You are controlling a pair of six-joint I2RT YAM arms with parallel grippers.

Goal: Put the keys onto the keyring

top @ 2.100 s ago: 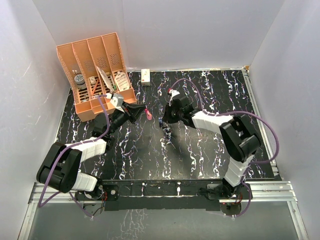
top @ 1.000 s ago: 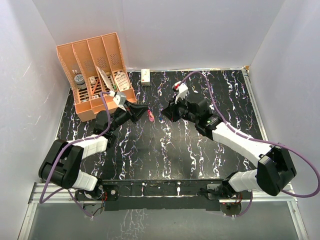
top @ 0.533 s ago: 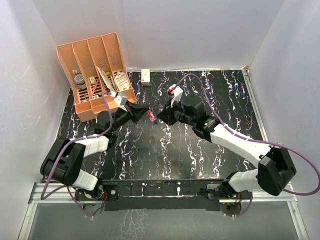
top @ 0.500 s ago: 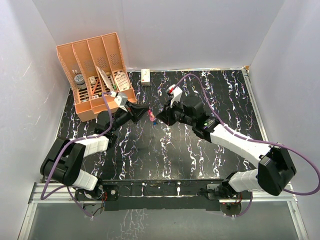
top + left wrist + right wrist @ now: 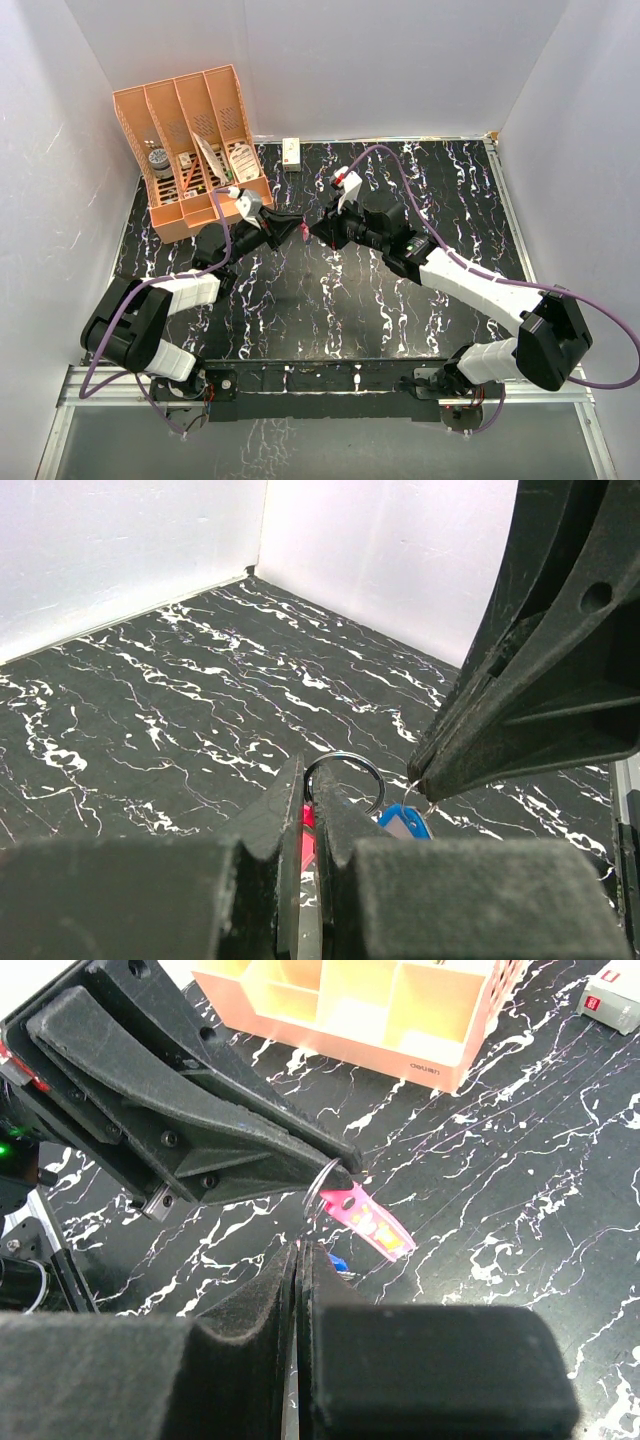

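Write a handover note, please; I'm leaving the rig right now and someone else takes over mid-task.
Left claw: shut on the keyring, held above the table.
Right claw: looks shut on the blue-headed key, tip right beside the keyring.
Silvery key: not visible in any view.
Done: keyring and blue-headed key gripped, tips close together.
Left: the blue-headed key is not visibly threaded; get it on, then find and add the silvery key.

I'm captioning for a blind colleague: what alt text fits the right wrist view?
The left gripper holds a thin metal keyring with a pink tag above the black marbled table; the right gripper, jaws shut, holds a small blue-headed key below it.
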